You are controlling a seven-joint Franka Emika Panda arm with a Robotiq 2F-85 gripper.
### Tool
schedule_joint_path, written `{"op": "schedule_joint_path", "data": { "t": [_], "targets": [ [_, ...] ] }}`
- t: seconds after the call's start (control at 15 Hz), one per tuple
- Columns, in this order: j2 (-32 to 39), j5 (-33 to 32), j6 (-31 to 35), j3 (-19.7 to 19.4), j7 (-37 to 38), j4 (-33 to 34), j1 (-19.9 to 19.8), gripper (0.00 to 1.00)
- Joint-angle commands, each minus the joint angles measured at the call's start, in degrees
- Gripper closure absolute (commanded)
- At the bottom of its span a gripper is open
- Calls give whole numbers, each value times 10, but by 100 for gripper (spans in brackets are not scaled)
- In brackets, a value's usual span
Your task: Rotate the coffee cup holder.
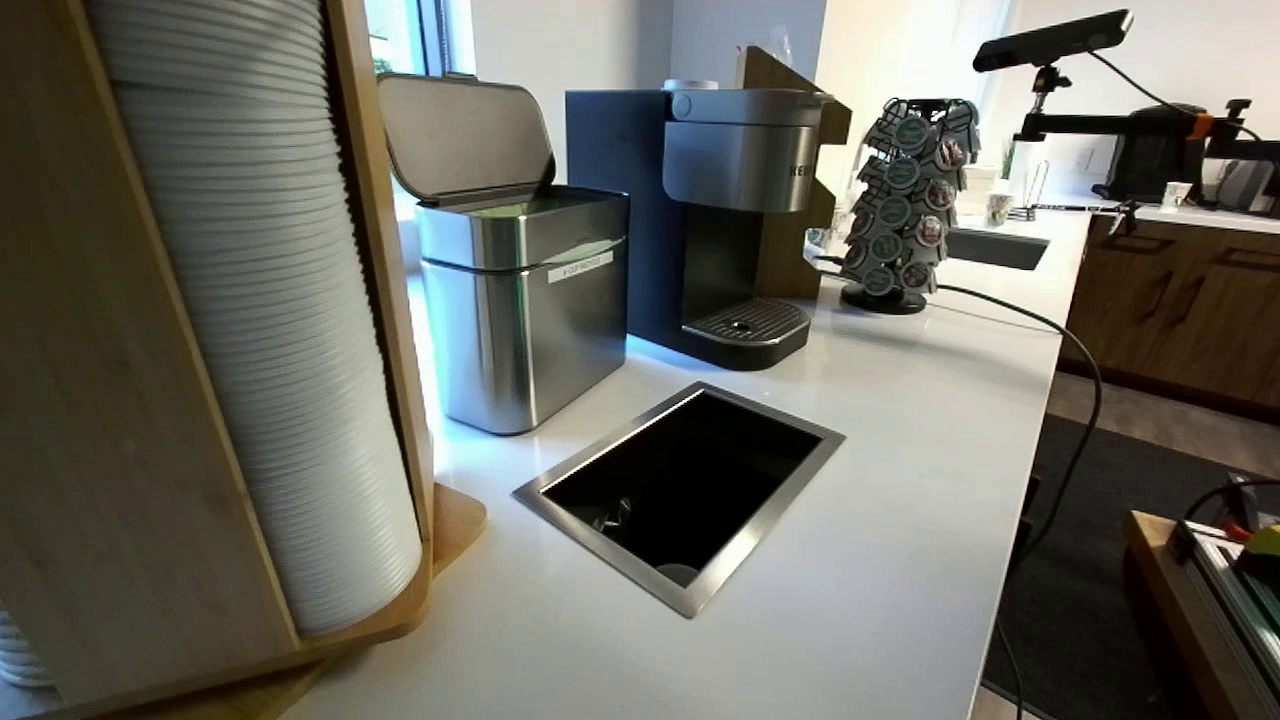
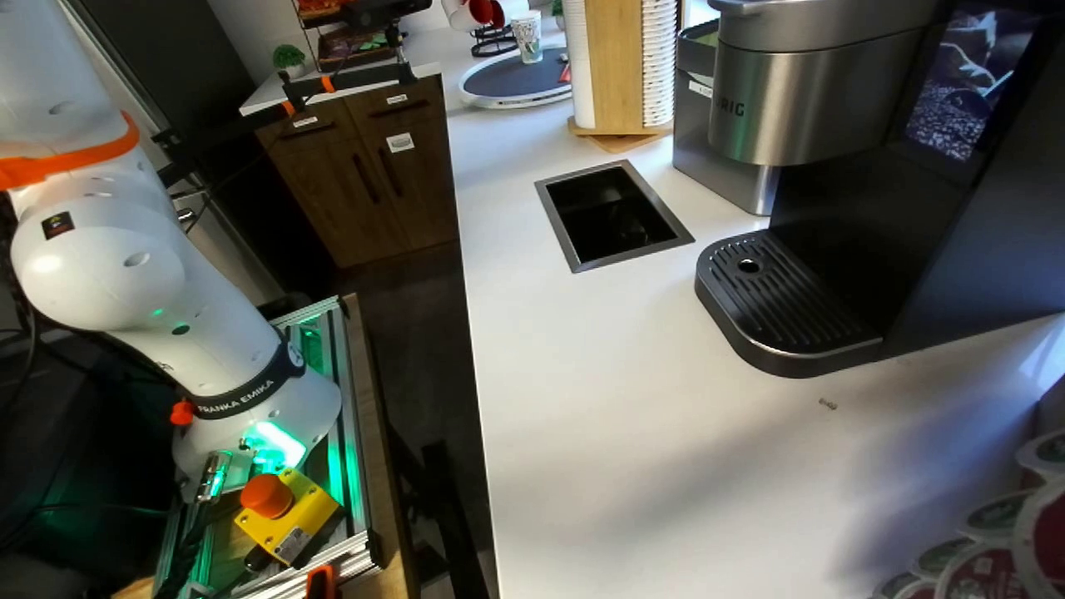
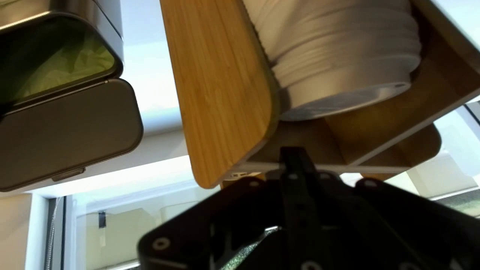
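Observation:
The coffee cup holder is a tall light-wood tower (image 1: 130, 400) with a stack of ribbed white paper cups (image 1: 280, 330), at the left edge of an exterior view. The holder (image 2: 614, 66) also stands on the counter at the top middle of an exterior view. In the wrist view, its wood side panel (image 3: 221, 86) and open bays fill the upper middle, with a cup stack inside. My gripper (image 3: 294, 153) is black, its fingers together, in front of one bay. Nothing shows between the fingers. Whether they touch the holder cannot be told. Neither exterior view shows the gripper.
A grey steel bin (image 1: 530, 330) with its lid raised stands beside the holder; its lid (image 3: 71, 135) shows in the wrist view. A black coffee machine (image 1: 740, 160), a pod rack (image 1: 905, 200) and a steel-rimmed counter opening (image 1: 765, 520) are nearby. The arm's base (image 2: 250, 399) stands off the counter.

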Motion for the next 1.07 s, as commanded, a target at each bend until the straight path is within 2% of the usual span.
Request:
{"op": "schedule_joint_path", "data": {
  "t": [0.0,0.67,1.0],
  "targets": [
    [11,-30,-1,-7,28,5,3,100],
    [30,-45,40,-18,29,8,-2,100],
    [41,-27,83,-23,17,6,-8,100]
  ]
}}
